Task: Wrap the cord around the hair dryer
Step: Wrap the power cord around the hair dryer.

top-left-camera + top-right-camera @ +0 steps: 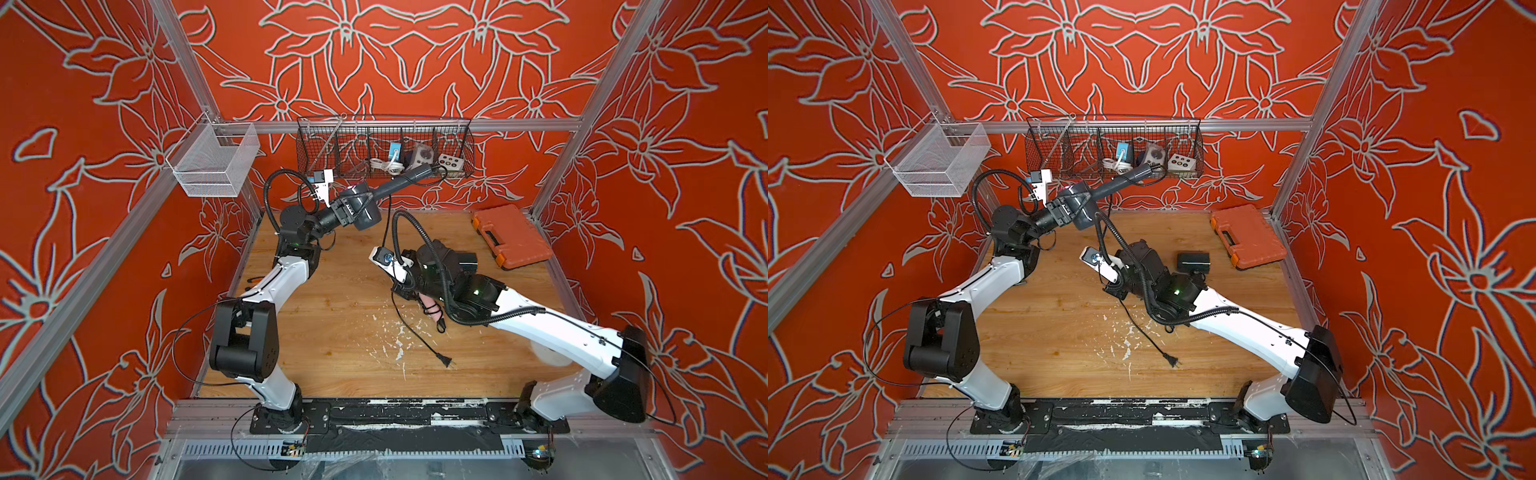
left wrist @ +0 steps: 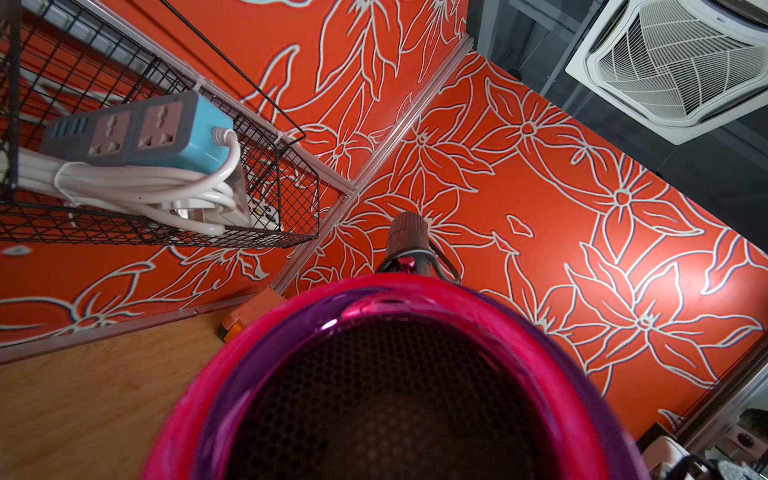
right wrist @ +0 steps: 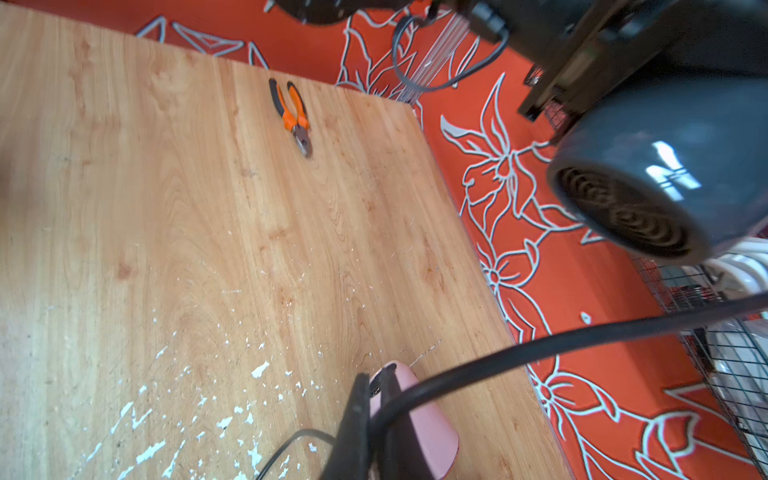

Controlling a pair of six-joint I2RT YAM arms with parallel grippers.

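Clamping the hard, light-looking hair dryer (image 1: 372, 214) by its barrel just under the wire basket (image 1: 324, 149), left pincer (image 1: 348, 210) anchors it while right pincer (image 1: 400, 286), lower down, pinches shut on the limp cord (image 3: 540, 350).

A power strip (image 2: 141, 129) lies in the wire basket (image 1: 316, 153) on the back wall. Left of the basket hangs a mesh bin (image 1: 216, 166). Just below and before the basket the hair dryer (image 1: 370, 214) is aloft, handle tip near the basket's front. Its cord (image 3: 561, 345) drops to the worktop (image 1: 324, 307), plug (image 1: 448, 362) lying well before the basket. Below the basket's right end, a case (image 1: 513, 235) lies on the worktop.
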